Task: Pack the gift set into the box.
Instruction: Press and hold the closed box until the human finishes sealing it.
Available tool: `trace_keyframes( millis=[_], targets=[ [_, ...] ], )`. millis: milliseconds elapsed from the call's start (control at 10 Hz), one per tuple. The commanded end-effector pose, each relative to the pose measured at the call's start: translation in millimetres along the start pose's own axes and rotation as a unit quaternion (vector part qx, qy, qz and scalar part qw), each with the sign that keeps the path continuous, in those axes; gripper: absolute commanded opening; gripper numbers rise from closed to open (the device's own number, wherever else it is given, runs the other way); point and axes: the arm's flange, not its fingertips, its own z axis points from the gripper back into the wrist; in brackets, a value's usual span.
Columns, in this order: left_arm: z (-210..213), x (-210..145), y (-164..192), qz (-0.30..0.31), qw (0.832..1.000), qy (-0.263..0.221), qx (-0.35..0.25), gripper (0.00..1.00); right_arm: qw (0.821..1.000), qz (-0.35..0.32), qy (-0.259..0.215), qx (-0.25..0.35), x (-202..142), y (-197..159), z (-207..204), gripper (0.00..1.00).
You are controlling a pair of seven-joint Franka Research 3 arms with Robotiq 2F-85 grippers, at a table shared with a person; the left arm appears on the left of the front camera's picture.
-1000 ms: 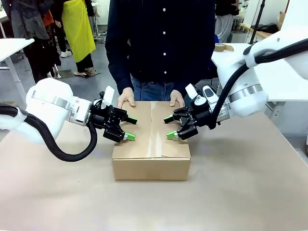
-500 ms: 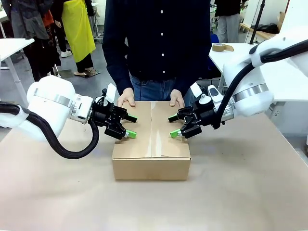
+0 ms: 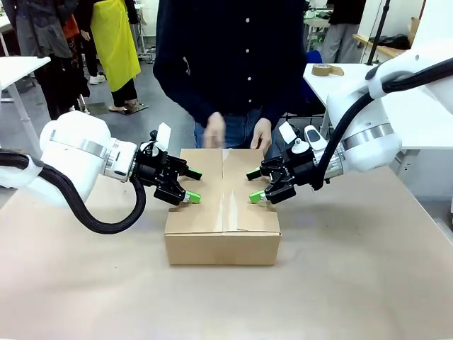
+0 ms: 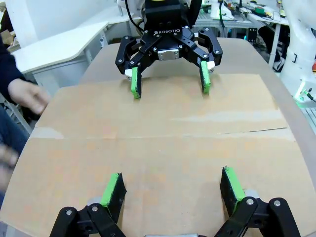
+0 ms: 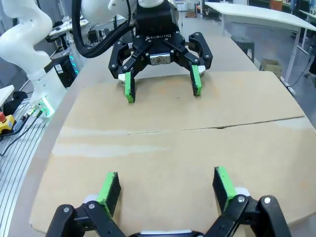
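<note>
The brown cardboard box (image 3: pixel 223 212) stands mid-table with its top flaps down and pale torn marks along the centre seam. My left gripper (image 3: pixel 193 185) hovers open just over the left flap, with nothing between its green pads. My right gripper (image 3: pixel 253 186) hovers open over the right flap, facing the left one. In the left wrist view my own gripper (image 4: pixel 173 187) spreads wide above the box top (image 4: pixel 158 143), with the right gripper (image 4: pixel 170 84) opposite. The right wrist view mirrors this: own gripper (image 5: pixel 168 187), box top (image 5: pixel 173 143), left gripper (image 5: pixel 162 84). The gift set is hidden.
A person in a dark shirt stands at the far edge, one hand (image 3: pixel 214 131) blurred above the box, the other hand (image 3: pixel 262 134) near its far rim. A tape roll (image 3: pixel 325 69) lies on a white table behind. Bare brown tabletop (image 3: pixel 354 283) surrounds the box.
The person's hands have lifted off the box's far edge. Both grippers have held almost still.
</note>
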Motion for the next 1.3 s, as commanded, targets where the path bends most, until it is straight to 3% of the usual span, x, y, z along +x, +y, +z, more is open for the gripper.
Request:
trace_keyframes(
  millis=[0,1200],
  targets=[
    [-0.8,-1.7,-2.3,-0.006,1.000,-0.001,-0.004,1.00,1.000,0.002,0.004,0.004,-0.2,-0.9,-2.9,1.00],
    [-0.8,-1.7,-2.3,-0.006,1.000,-0.001,-0.004,1.00,1.000,0.002,0.004,0.004,-0.2,-0.9,-2.9,1.00]
  ],
)
